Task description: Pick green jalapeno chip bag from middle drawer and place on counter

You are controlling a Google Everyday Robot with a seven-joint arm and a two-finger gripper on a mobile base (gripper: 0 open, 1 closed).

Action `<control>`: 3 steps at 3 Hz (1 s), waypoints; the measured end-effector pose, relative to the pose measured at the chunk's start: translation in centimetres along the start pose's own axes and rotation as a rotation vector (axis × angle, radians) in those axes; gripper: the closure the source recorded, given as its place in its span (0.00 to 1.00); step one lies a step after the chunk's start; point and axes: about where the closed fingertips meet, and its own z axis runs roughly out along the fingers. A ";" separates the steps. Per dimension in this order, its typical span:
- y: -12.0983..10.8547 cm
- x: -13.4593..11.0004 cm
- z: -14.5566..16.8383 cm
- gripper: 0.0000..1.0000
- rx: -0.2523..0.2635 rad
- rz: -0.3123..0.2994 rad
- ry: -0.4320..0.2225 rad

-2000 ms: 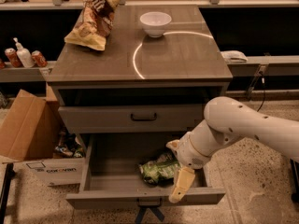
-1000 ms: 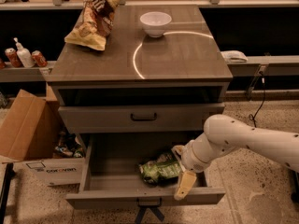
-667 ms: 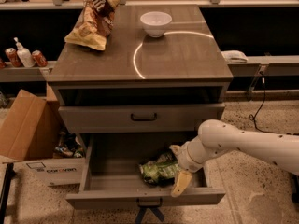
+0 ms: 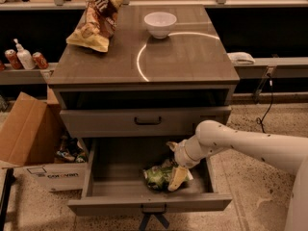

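Observation:
The green jalapeno chip bag (image 4: 155, 175) lies crumpled on the floor of the open middle drawer (image 4: 149, 203), right of centre. My gripper (image 4: 171, 162) reaches into the drawer from the right on the white arm. It is open. One tan finger points down against the bag's right edge and the other points up and back. The counter (image 4: 187, 57), with its bright curved arc, is above.
A brown-and-yellow chip bag (image 4: 96, 20) and a white bowl (image 4: 160, 23) sit on the counter. The shallower drawer with the black handle (image 4: 147, 121) is partly open above the wide-open one. A cardboard box (image 4: 31, 141) stands left of the cabinet. Cans and a bottle (image 4: 23, 58) are on a left shelf.
My arm has lowered and moved left, deeper into the drawer. The gripper has come closer to the green bag, its lower finger now at the bag's right edge. The bag has not moved.

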 end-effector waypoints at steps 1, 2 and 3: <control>0.0 0.0 0.0 0.00 0.000 0.000 0.000; -0.9 2.1 2.2 0.00 -0.011 -0.026 0.000; -2.4 4.7 4.7 0.00 -0.017 -0.057 -0.030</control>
